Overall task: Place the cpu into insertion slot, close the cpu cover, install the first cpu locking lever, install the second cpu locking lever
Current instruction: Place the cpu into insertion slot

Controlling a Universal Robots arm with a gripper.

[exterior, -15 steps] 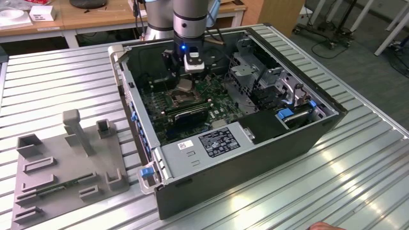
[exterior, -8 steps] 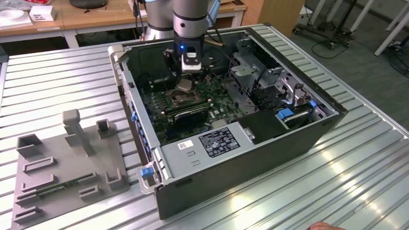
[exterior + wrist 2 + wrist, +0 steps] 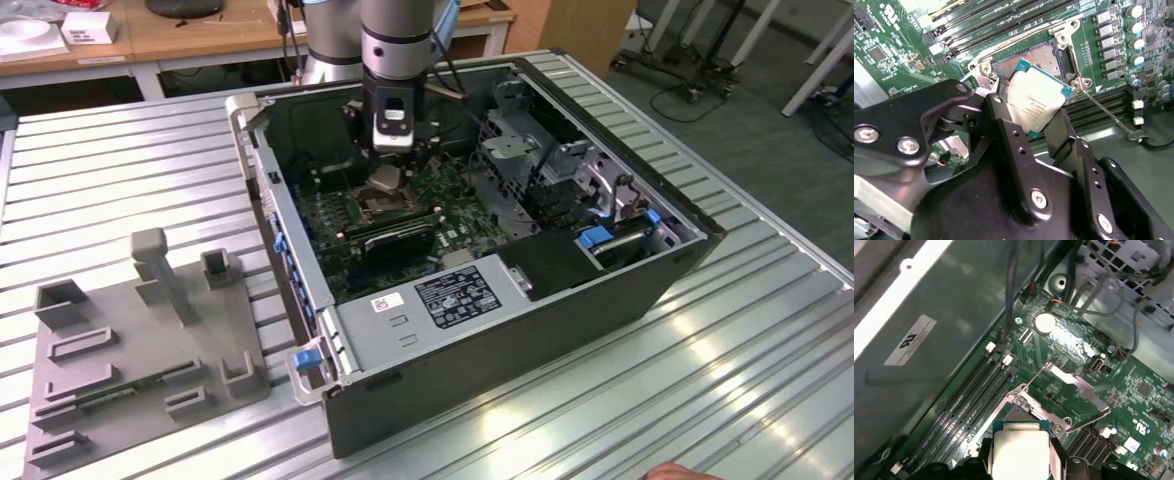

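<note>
My gripper (image 3: 386,172) is inside the open computer case (image 3: 561,300), shut on the cpu (image 3: 1036,102), a small square chip with a silvery top and green edge. Both wrist views show the chip pinched by its sides between the black fingers (image 3: 1014,145). It hangs tilted just above the insertion slot (image 3: 1046,55), a dark square socket with a metal rim in the green motherboard (image 3: 1134,390). The cpu cover (image 3: 1074,382) stands swung up and open behind the insertion slot (image 3: 1016,412). A thin wire locking lever (image 3: 1109,112) sticks out free beside the slot.
Long black memory slots (image 3: 971,395) run along both sides of the socket. A metal drive cage (image 3: 534,160) and a power supply (image 3: 454,295) crowd the case. A grey fixture plate (image 3: 134,340) lies on the ribbed metal table at the exterior view's left. A hand (image 3: 681,472) shows at the bottom edge.
</note>
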